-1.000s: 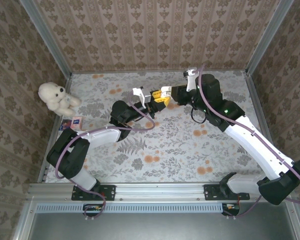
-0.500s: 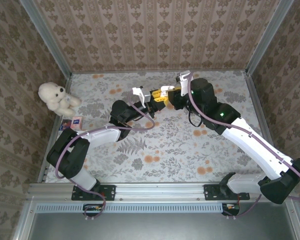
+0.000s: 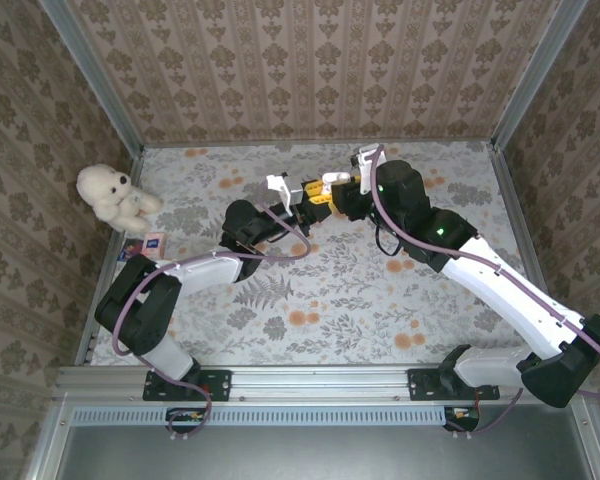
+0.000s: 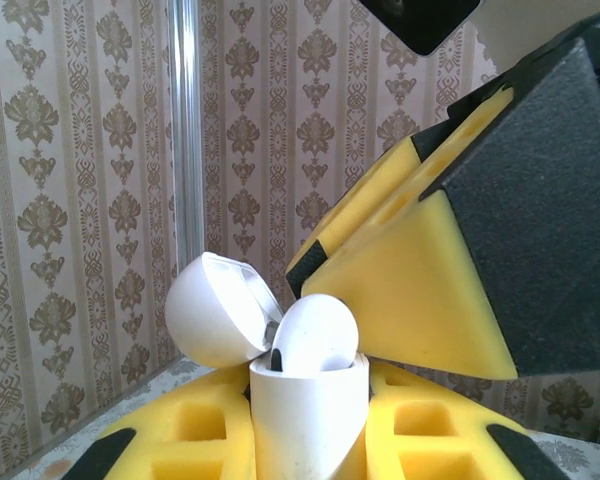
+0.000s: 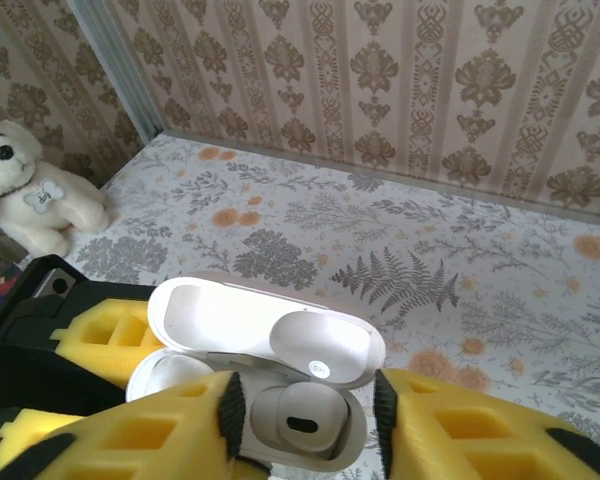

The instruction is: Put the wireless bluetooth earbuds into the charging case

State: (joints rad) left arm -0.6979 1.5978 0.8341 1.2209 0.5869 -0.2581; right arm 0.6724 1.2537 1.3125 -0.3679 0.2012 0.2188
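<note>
**Near edge.** A small printed card (image 3: 152,243) lies on the floral bench (image 3: 380,300), to the near left of the charging case (image 4: 305,415).

**Mid-bench.** The left gripper (image 3: 302,195) is clenched on the charging case. Its yellow fingers (image 4: 170,440) press the case body from both sides and hold it upright. The lid (image 4: 215,320) is swung open to one side of the case. A white earbud (image 4: 315,335) sits in the mouth of the case, its rounded top above the rim. The right gripper (image 5: 300,445) meets the case from the opposite side and is released. Its padded fingers (image 5: 460,430) stand apart on either side of the earbud's well and grasp nothing. In the left wrist view one of them lies just beside the earbud; whether they touch cannot be told.

**Left of the case.** A white toy bear (image 3: 112,194) sits at the bench's edge.

**Beyond the case.** A patterned wall (image 3: 310,70) closes the far side.
</note>
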